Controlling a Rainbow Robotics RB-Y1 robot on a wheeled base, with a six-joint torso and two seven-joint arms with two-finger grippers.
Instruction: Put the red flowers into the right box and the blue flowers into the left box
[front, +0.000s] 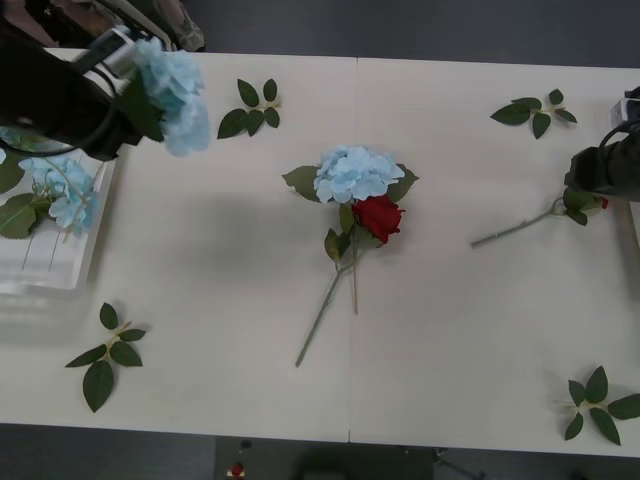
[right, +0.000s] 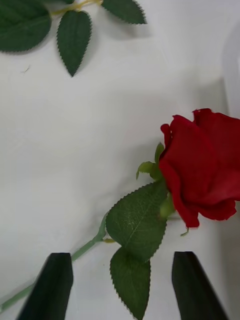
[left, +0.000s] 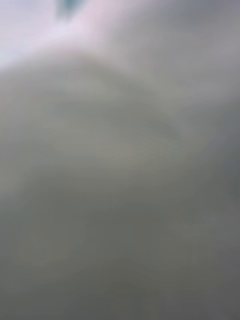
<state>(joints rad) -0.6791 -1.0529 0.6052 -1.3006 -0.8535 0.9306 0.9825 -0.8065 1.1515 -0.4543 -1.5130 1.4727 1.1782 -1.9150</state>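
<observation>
Our right pincer (right: 120, 285) hangs open over a red rose (right: 202, 165) at the tabletop's (front: 250, 330) right edge — its stem runs leftward, nearward.

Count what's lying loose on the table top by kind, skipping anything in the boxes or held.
Red roses: 2
Blue hydrangeas: 1
Green leaf sprigs: 4
Total: 7

Left wrist view blurred — nothing discernible; red rose (right: 202, 167) cut off at right wrist view's edge.
</observation>
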